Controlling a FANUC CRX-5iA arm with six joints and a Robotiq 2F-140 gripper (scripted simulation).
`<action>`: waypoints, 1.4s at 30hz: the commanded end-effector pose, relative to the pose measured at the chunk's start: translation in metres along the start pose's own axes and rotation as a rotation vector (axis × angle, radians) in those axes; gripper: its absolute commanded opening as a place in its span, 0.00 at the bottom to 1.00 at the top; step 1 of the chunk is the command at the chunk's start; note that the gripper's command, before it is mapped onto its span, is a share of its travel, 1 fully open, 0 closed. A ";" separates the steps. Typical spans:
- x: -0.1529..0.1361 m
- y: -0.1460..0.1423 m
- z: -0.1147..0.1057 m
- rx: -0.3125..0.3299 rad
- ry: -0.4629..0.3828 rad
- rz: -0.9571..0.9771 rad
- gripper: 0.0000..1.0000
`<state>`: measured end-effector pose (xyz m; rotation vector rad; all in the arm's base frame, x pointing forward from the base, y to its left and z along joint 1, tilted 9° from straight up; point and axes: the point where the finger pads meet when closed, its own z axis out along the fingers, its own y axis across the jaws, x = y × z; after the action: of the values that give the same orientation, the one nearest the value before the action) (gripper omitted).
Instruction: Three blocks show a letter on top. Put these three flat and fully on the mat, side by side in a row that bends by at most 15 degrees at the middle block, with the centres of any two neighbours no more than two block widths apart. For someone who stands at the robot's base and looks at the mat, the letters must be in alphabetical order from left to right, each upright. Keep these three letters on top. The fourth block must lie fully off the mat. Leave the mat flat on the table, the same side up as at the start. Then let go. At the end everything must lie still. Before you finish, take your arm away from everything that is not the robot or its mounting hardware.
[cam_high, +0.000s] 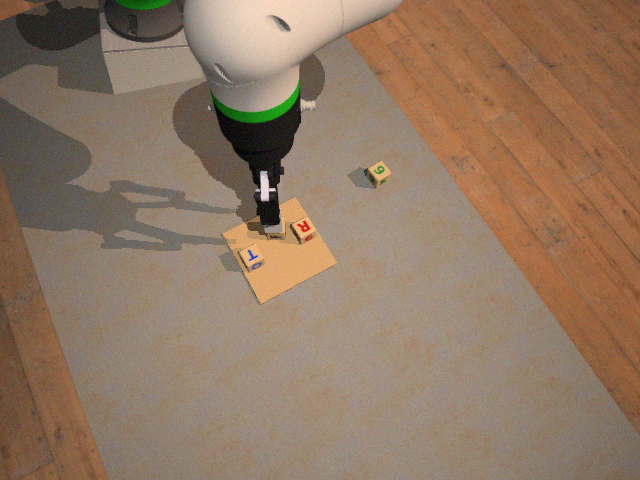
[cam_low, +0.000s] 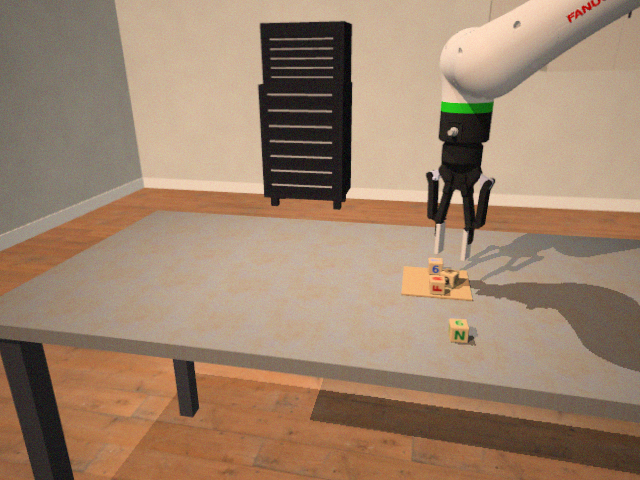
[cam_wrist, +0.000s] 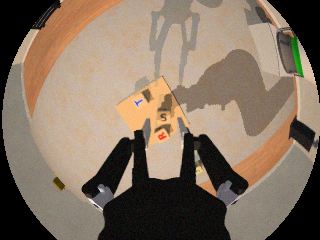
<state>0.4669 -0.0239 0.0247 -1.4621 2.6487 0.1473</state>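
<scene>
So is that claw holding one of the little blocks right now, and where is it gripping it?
No, nothing is held. The gripper hangs above the mat, its fingers partly apart with only air between them, over the middle block.

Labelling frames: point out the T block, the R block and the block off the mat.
T block (cam_high: 251, 255), top view, on its top face.
R block (cam_high: 303, 227), top view, on its top face.
Off-mat block (cam_high: 378, 171), top view, on its top face with the green 6.
</scene>
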 end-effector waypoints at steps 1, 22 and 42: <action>0.000 0.000 0.005 0.000 0.000 0.000 0.33; 0.000 0.000 0.027 0.000 0.000 0.000 0.33; 0.000 0.000 0.030 0.000 0.000 0.000 0.33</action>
<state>0.4685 -0.0201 -0.0044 -1.4621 2.6487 0.1472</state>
